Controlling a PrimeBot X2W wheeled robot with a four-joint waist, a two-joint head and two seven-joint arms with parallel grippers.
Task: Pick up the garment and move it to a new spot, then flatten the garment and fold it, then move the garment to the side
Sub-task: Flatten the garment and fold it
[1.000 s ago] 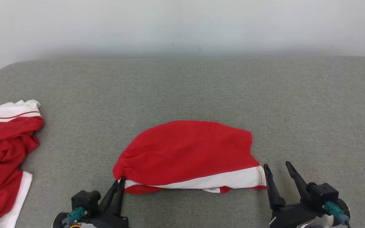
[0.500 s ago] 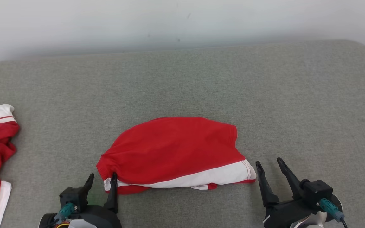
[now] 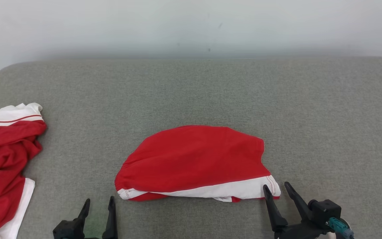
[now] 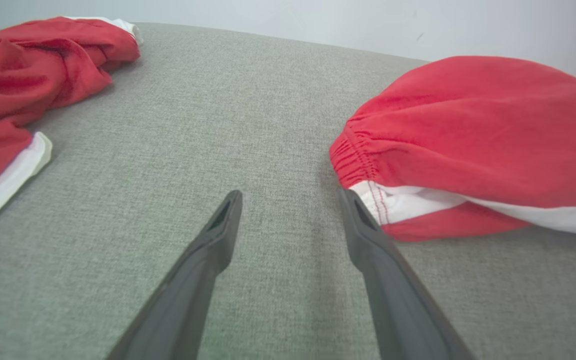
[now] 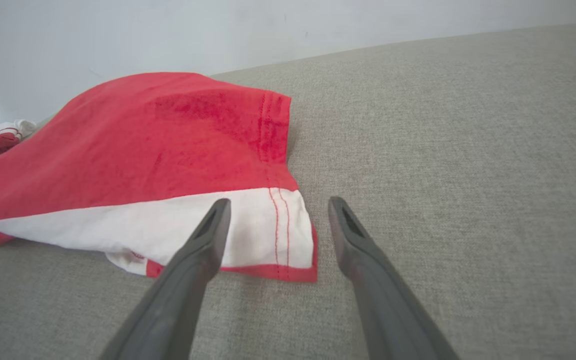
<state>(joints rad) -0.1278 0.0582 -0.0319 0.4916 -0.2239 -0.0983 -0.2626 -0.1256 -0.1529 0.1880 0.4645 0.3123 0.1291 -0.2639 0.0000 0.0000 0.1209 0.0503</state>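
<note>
Folded red-and-white garment (image 3: 194, 162) lies near the middle of the grey tabletop (image 3: 191, 93), both tools empty.
The left tool (image 3: 99, 199) has its fingers apart just off the garment's gathered left end, holding nothing. The right tool (image 3: 276, 185), fingers likewise apart, sits at the white-banded right corner, gripping nothing. A second red-and-white garment (image 3: 5, 156) lies crumpled at the left edge.

Prob. test lab: grey padded table (image 3: 191, 93) w/ bare wall (image 3: 191, 26).
</note>
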